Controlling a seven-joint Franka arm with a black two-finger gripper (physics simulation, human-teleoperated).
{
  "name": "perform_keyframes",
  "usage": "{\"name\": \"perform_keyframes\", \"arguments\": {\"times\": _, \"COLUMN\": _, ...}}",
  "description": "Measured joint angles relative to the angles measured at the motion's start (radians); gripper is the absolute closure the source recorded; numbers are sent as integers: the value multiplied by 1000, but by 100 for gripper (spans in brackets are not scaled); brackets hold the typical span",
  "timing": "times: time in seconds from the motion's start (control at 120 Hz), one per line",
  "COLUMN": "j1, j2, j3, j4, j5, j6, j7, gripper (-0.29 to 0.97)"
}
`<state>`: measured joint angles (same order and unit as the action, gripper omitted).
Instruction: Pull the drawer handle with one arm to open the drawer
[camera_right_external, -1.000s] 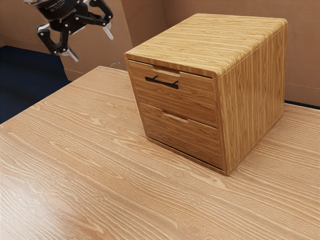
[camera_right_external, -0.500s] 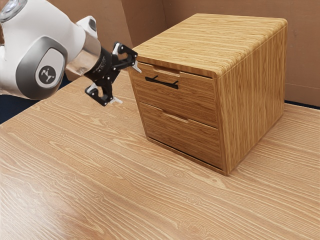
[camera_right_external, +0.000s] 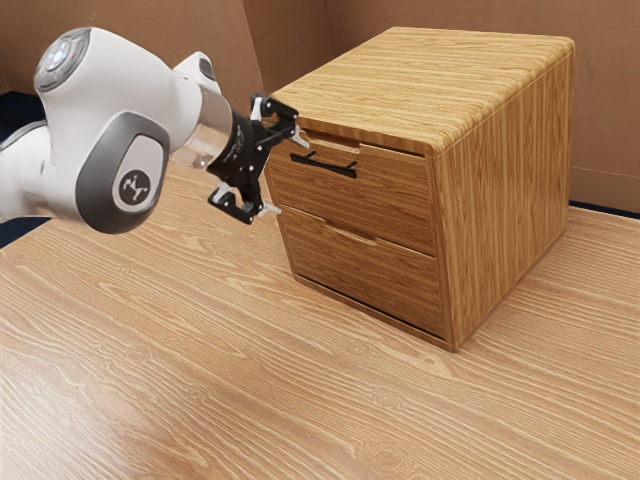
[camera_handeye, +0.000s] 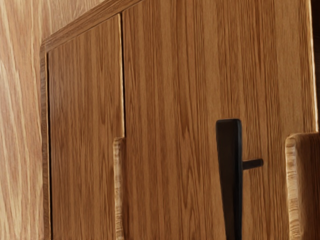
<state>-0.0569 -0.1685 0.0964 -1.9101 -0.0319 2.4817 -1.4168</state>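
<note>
Brown panel walls are closing off the scene behind a wood-grained bench (camera_right_external: 150, 350), where a two-drawer cabinet (camera_right_external: 500, 180) is sitting. Over the last second the arm has been swinging down from high at the exterior view's left toward the cabinet's front. Half a second ago the claw (camera_right_external: 281, 176) was hanging clear of the corner; now it is sitting just beside the near end of the black handle (camera_right_external: 323, 164) on the top drawer (camera_right_external: 385, 205). Its fingers are spread wide and gripping nothing, one above the bar's level and one below. The approach is nearly done, I judge, with the grasp and pull yet to come. Both the top drawer and the lower drawer (camera_right_external: 365, 265) are lying flush and shut, so their contents are staying hidden.
</note>
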Motion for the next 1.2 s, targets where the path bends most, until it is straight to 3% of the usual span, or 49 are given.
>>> {"name": "perform_keyframes", "arguments": {"times": 1.2, "j1": -5, "j2": 81, "j3": -9, "j4": -7, "j5": 3, "j6": 122, "j7": -113, "gripper": 0}}
